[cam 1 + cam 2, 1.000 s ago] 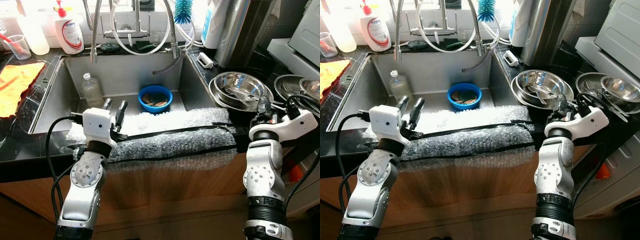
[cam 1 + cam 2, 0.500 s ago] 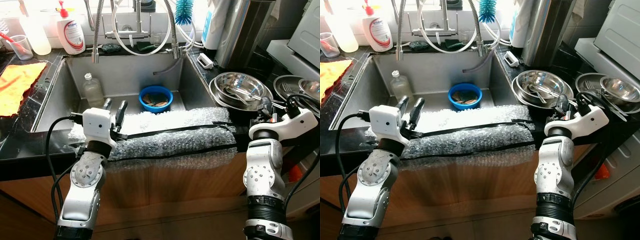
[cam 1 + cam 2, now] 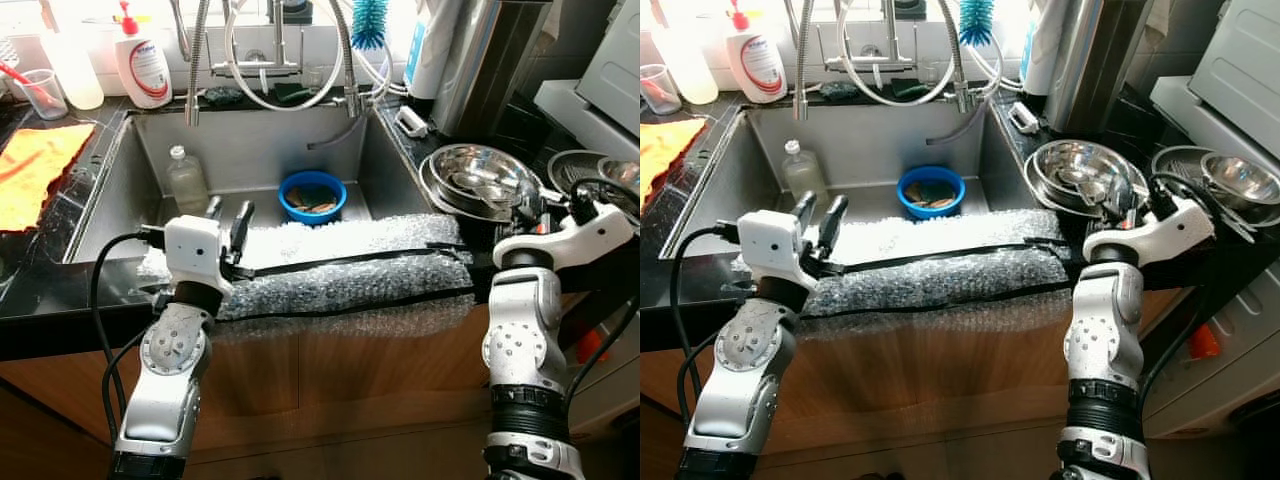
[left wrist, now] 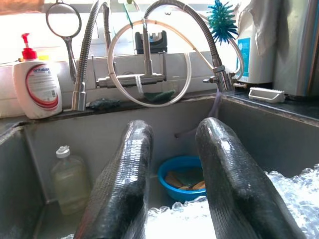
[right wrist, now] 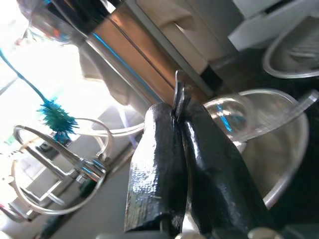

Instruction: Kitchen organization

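My right gripper [image 5: 182, 117] is still at the steel bowls [image 3: 478, 178] — clenched on a thin utensil [image 5: 179, 94], probably a spoon. Lift-off looks just begun. Left gripper [image 4: 172, 164] parted, idle above sink [image 3: 130, 190].

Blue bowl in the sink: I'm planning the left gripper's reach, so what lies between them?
A sheet of bubble wrap lies between the left gripper and the blue bowl, seen in the eye views.

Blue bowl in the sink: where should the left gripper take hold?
Grip the blue bowl by its near rim, coming down from above. It sits upright and open on the sink floor beyond the left gripper, with scraps inside, so one finger goes inside the wall, one outside.
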Robot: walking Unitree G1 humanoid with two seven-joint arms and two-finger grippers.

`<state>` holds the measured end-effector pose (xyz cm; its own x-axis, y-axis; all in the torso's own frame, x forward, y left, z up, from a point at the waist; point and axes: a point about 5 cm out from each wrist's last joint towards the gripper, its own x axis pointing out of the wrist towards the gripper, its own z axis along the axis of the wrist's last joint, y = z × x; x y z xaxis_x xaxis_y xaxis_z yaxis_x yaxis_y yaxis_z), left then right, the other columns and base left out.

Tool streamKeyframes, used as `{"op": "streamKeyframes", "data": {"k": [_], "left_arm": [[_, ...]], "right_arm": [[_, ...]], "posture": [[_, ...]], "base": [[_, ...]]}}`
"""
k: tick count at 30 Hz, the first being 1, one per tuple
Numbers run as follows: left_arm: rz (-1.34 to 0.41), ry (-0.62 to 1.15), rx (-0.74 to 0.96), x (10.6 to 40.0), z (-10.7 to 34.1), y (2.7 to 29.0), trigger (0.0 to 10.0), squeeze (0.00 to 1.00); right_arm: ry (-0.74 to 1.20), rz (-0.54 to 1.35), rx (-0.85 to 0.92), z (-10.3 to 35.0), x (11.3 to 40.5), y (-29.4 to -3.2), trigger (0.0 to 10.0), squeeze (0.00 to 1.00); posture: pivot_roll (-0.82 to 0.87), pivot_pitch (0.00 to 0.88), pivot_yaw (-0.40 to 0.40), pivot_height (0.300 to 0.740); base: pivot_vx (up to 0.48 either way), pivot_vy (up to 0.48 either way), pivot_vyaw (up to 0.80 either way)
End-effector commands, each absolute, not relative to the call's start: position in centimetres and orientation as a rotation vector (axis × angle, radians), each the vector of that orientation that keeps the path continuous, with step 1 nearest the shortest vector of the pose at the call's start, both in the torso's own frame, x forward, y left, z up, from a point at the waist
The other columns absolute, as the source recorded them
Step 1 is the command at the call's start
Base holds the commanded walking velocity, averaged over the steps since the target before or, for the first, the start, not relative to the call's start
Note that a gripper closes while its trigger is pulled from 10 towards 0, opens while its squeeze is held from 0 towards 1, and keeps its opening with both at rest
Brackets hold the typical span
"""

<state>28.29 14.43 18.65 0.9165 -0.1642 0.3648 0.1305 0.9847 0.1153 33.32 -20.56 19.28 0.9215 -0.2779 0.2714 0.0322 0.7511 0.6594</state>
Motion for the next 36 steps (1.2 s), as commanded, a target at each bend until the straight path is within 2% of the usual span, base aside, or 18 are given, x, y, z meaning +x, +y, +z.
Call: {"op": "streamKeyframes", "data": {"k": [1,7,8,9,10,16,18,19,21,22,24,27,36], "left_arm": [[-0.148,-0.393,0.100,28.5,19.0,14.4,10.0,0.00],[-0.134,-0.405,0.102,28.5,19.3,14.6,10.0,0.00],[-0.132,-0.409,0.103,28.5,19.5,14.7,10.0,0.00],[-0.132,-0.413,0.103,28.6,19.6,14.7,10.0,0.00],[-0.129,-0.421,0.101,28.7,19.9,14.7,10.0,0.00],[-0.105,-0.449,0.064,29.2,21.1,14.9,10.0,0.00],[-0.045,-0.454,-0.038,30.0,22.2,16.2,10.0,0.00],[-0.045,-0.454,-0.038,30.0,22.2,16.2,10.0,0.00],[-0.008,-0.406,-0.208,30.7,22.1,17.5,10.0,0.00],[-0.008,-0.406,-0.208,30.7,22.1,17.5,10.0,0.00],[0.002,-0.345,-0.383,31.3,21.4,18.3,10.0,0.00],[-0.021,-0.306,-0.467,31.6,20.9,18.4,10.0,0.00],[-0.032,-0.288,-0.491,31.7,20.9,18.5,10.0,0.00]], "right_arm": [[-0.404,-0.149,0.701,20.3,33.4,-20.4,0.0,0.00],[-0.457,-0.102,0.695,21.8,33.3,-20.0,0.0,0.00],[-0.469,-0.082,0.694,22.2,33.3,-19.8,3.9,0.00],[-0.476,-0.069,0.693,22.5,33.3,-19.6,3.9,0.00],[-0.492,-0.027,0.695,23.2,33.2,-19.2,10.0,0.00],[-0.552,0.161,0.689,25.2,32.7,-17.4,10.0,0.00],[-0.555,0.341,0.735,25.8,32.0,-15.7,10.0,0.00],[-0.555,0.341,0.735,25.8,32.0,-15.7,10.0,0.00],[-0.530,0.442,0.774,25.4,31.3,-15.0,10.0,0.00],[-0.530,0.442,0.774,25.4,31.3,-15.0,10.0,0.00],[-0.495,0.504,0.817,24.4,30.7,-14.6,10.0,0.00],[-0.473,0.528,0.841,23.8,30.4,-14.4,10.0,0.00],[-0.463,0.545,0.848,23.7,30.2,-14.5,10.0,0.00]], "posture": [[-0.01,0.008,-0.024,0.740],[-0.01,0.009,-0.025,0.740],[-0.01,0.009,-0.026,0.740],[-0.01,0.009,-0.026,0.740],[-0.01,0.009,-0.025,0.740],[-0.02,0.002,-0.026,0.740],[-0.02,0.000,-0.027,0.740],[-0.02,0.000,-0.027,0.740],[-0.01,0.000,-0.027,0.740],[-0.01,0.000,-0.027,0.740],[-0.01,0.000,-0.027,0.740],[-0.01,0.000,-0.026,0.740],[-0.01,0.000,-0.026,0.740]], "base": [[0.000,0.000,0.00],[0.000,0.000,0.00],[0.000,0.000,0.00],[0.000,0.000,0.00],[0.000,0.000,0.00],[0.000,0.000,0.00],[0.000,0.000,0.00],[0.000,0.000,0.00],[0.000,0.000,0.00],[0.000,0.000,0.00],[0.000,0.000,0.00],[0.000,0.000,0.00],[0.000,0.000,0.00]]}}
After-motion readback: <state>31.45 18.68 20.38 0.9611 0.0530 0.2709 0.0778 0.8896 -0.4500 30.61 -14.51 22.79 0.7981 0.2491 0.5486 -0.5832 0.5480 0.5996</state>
